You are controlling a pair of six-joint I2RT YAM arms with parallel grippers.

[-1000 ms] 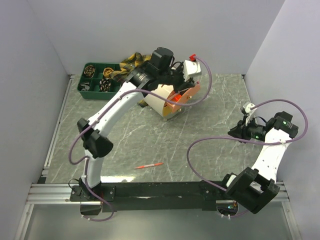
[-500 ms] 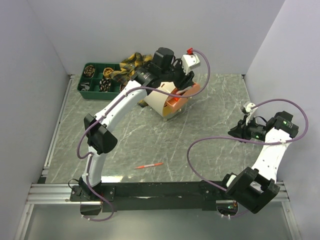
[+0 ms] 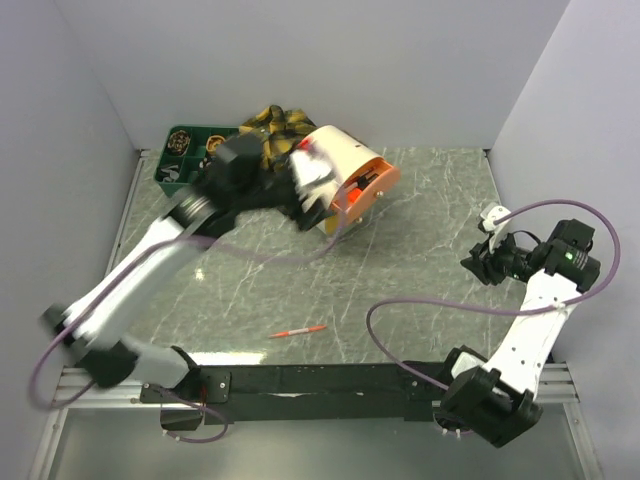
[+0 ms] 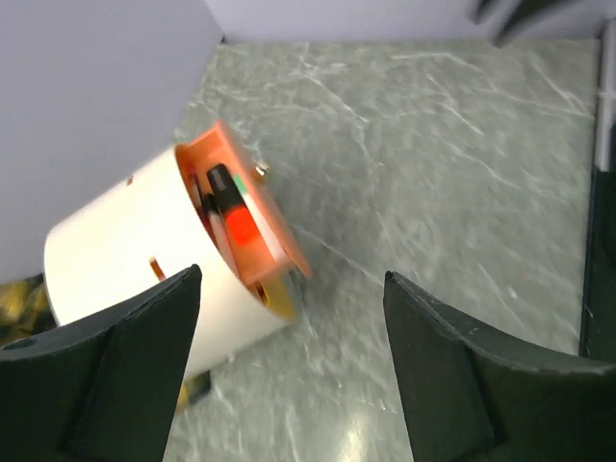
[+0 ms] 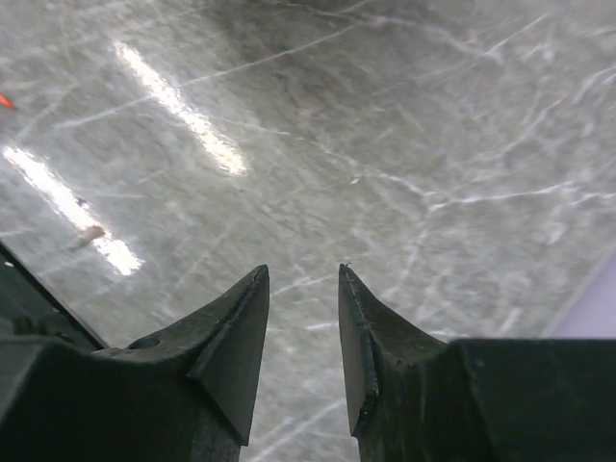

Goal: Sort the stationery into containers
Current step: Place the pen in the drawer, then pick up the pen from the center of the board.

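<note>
You have two containers on the marble table (image 3: 420, 230). One is the cream drum (image 4: 144, 260), lying tipped on its side near the back wall with its orange inner tray (image 4: 252, 236) facing the open table. The other is the dark green divided tray (image 3: 183, 160) in the far left corner, partly hidden behind your blurred left arm.

Loose stationery you can count: one red pen (image 3: 298, 330) lying alone on the table toward the near edge, well apart from both containers. Inside the orange tray you see one black highlighter (image 4: 229, 202) with an orange end, plus a thin green-and-white strip beside it that is too smeared to name. The green tray's compartments hold small dark items, too small to count.

Your left gripper (image 4: 289, 356) stands wide open with nothing between its fingers, just beside the drum and apart from it. Your right gripper (image 5: 300, 327) hangs over bare marble at the right side, its jaws parted by a narrow gap and holding nothing.

A yellow-and-black plaid cloth (image 3: 275, 125) sits bunched behind the drum, mostly covered by it.
</note>
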